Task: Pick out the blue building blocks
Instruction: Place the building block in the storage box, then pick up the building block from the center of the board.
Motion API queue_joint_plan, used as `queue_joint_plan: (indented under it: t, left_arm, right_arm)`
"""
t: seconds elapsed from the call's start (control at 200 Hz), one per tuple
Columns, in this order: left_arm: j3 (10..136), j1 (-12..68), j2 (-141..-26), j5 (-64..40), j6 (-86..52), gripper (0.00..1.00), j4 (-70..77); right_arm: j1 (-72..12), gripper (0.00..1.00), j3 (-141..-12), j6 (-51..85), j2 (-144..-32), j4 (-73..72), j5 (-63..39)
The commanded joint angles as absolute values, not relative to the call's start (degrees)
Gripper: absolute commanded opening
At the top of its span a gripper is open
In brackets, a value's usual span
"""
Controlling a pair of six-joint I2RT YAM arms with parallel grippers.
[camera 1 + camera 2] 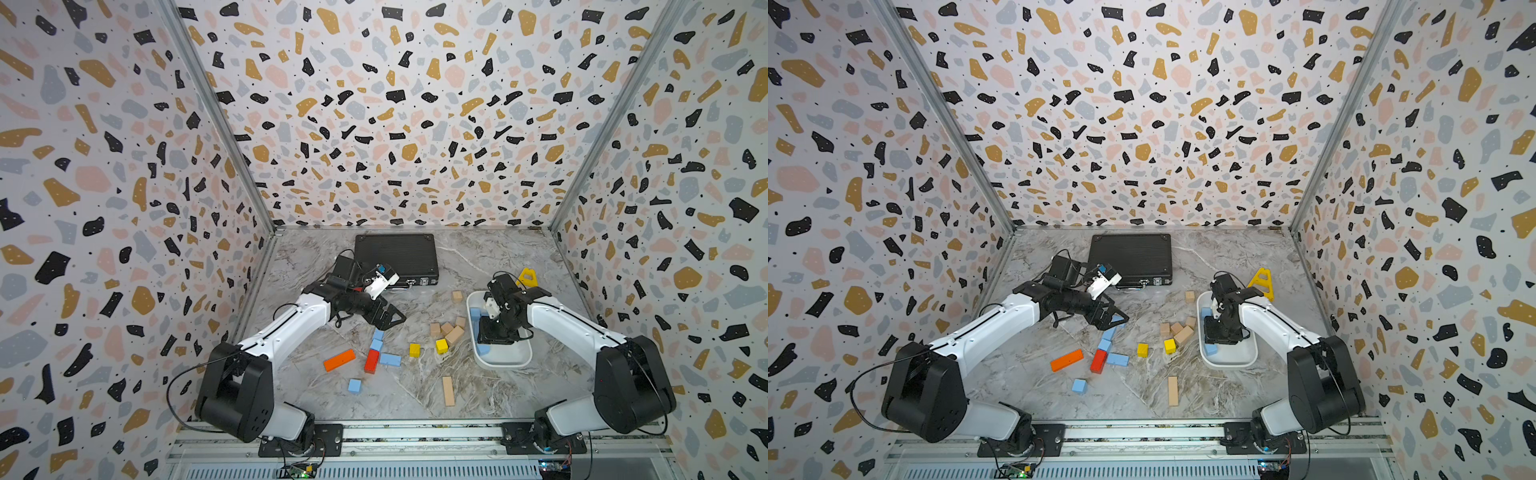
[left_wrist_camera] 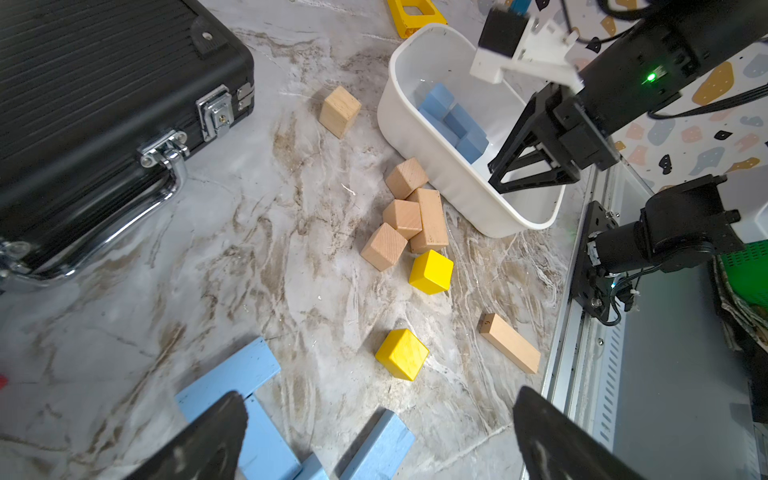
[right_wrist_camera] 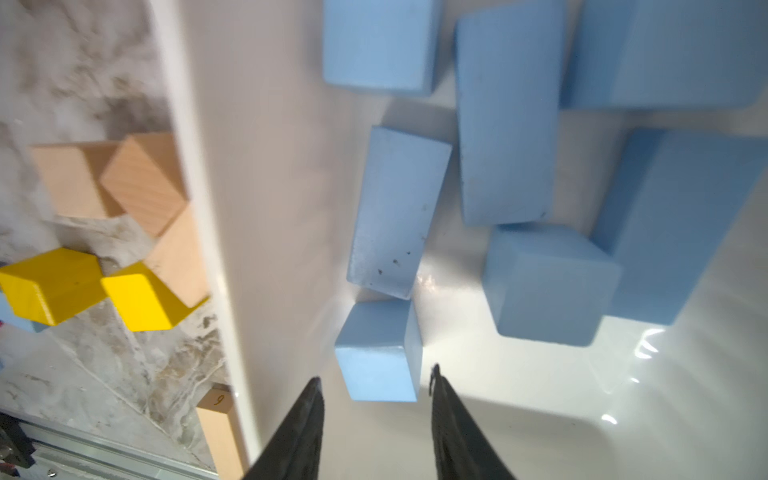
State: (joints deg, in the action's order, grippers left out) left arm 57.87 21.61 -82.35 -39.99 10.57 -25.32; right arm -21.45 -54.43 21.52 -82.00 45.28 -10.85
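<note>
In both top views the left pincer [image 1: 392, 322] hangs with its jaws spread above a loose row of the blue building blocks [image 1: 390, 359] on the marble tabletop [image 1: 316, 386]. The row lies beside a red block [image 1: 371, 360] and an orange bar [image 1: 339, 360]. A lone blue cube [image 1: 1079, 385] lies apart from them, nearer the front rail. The right pincer [image 1: 1221, 338] points down into a white tub [image 1: 1229, 365], with blue showing beneath it.

From the left wrist, the two black fingers [image 2: 208, 440] stand wide apart with nothing held, and blue bars lie on the tabletop just below them. More blue blocks sit inside the tub beside the right pincer.

From the right wrist, that pincer is parted slightly wider than a small blue cube [image 3: 376, 351], which rests on the tub floor at the fingertips, clear of both. Six other blue blocks crowd beyond it. Tan blocks [image 3: 141, 183] and yellow cubes [image 3: 54, 286] lie outside the tub wall.
</note>
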Motion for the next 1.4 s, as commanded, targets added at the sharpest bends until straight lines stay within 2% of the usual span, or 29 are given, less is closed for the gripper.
queue_joint_plan:
  t: [0.0,0.3,0.751,0.841,1.396]
  left_arm:
    - [57.36,20.8,-81.43,-36.96,11.15,1.0,-24.52]
    - [54.57,12.41,-78.08,-28.32,5.88,1.0,-19.64]
    - [45.29,-4.69,-68.42,-27.6,-4.57,1.0,-9.32]
    - [44.65,-5.96,-67.61,-27.88,-4.66,1.0,-8.54]
    - [44.21,-6.86,-67.34,-29.13,-5.19,1.0,-7.69]
  right_arm:
    - [-23.0,0.44,-59.14,21.62,-79.5,47.89,-9.12]
    - [-30.6,0.44,-68.59,18.25,-83.36,42.92,-10.14]
    - [-44.32,0.44,-88.75,5.75,-105.69,38.47,-13.34]
    - [-45.32,0.44,-90.59,1.88,-109.12,35.9,-16.57]
    - [-48.03,0.49,-96.1,-7.96,-120.63,31.6,-16.2]
